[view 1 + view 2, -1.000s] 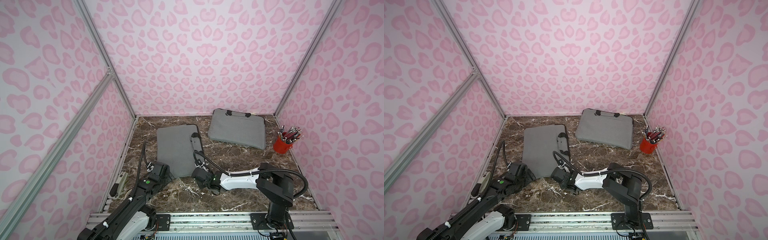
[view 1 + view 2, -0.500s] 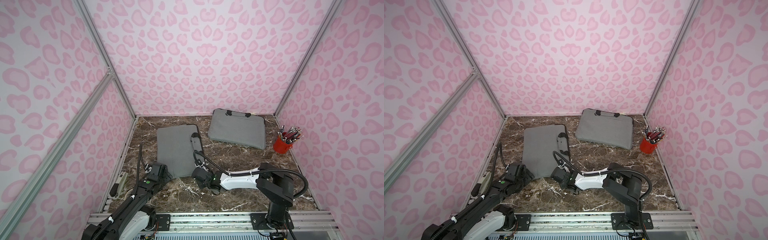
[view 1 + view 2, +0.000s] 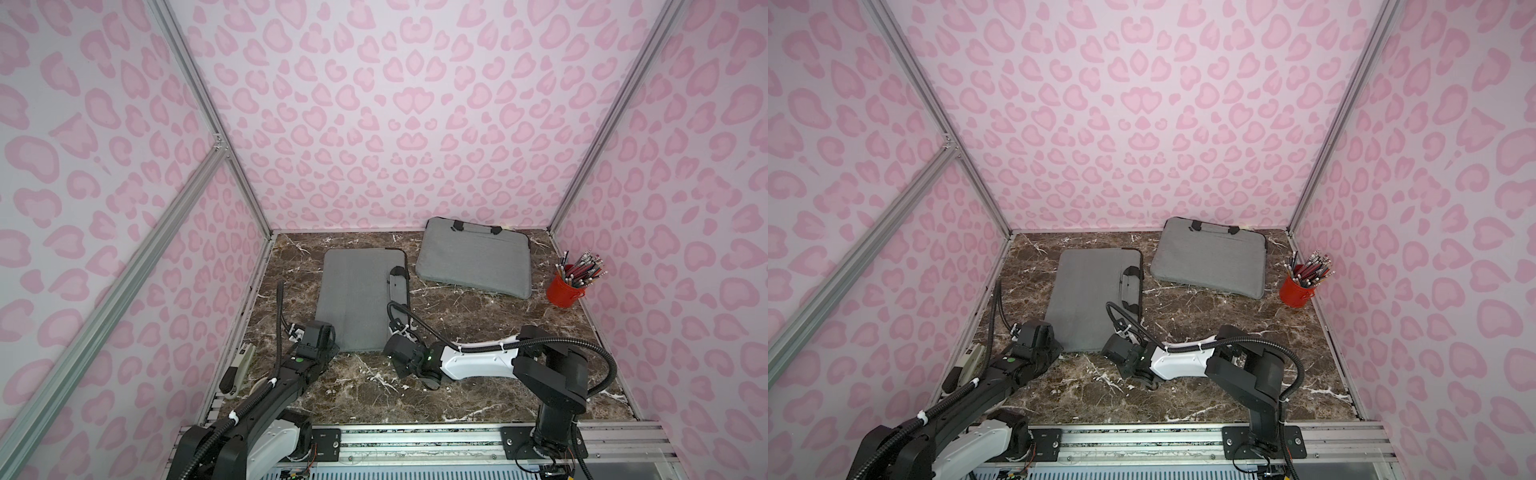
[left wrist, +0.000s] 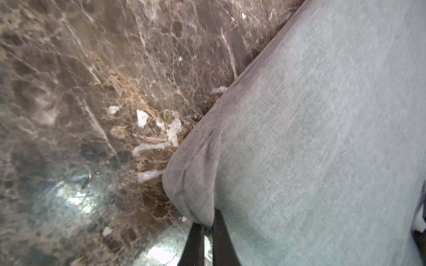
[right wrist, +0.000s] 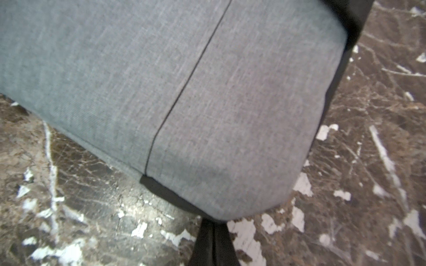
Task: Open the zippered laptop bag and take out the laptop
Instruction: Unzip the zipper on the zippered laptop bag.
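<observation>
The bag [image 3: 357,299] is being pinched at one near corner by the left gripper [image 4: 207,221]. The other is being touched by the closed right gripper [image 5: 213,226], the bag's length stretching ahead of both.

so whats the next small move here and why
Probably draw the right end effector along the black zipper trim while the left end effector holds. The left pinches the near laptop bag's corner fabric, anchoring it; the right is shut at the zipper corner, though the pull is hidden.
</observation>
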Controlling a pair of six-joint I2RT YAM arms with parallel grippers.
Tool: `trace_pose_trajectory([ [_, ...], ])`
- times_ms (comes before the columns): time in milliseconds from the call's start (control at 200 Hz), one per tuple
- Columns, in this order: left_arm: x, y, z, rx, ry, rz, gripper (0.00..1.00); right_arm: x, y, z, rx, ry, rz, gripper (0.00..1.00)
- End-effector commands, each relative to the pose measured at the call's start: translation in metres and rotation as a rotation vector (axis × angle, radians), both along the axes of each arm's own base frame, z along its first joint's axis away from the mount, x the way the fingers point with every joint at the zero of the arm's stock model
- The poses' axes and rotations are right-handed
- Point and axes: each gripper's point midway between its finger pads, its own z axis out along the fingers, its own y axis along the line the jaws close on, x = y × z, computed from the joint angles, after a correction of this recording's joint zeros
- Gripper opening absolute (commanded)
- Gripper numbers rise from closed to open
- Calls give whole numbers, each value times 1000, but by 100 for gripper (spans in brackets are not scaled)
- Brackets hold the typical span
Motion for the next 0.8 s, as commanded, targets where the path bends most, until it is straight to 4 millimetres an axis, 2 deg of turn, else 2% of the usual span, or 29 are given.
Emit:
trace_pose_trajectory([
  [0,-9,18,-3,91,45,32,1,-11,-25,-16,-89,62,-8,0],
  [340,-11,30,3,127,52,47,1,-3,-40,-11,-105,45,-19,0],
  [655,-12,46,10,157,46,62,1,15,-61,-12,-132,26,-42,0],
  [795,-10,52,10,165,56,63,1,25,-61,-11,-121,7,-33,0],
])
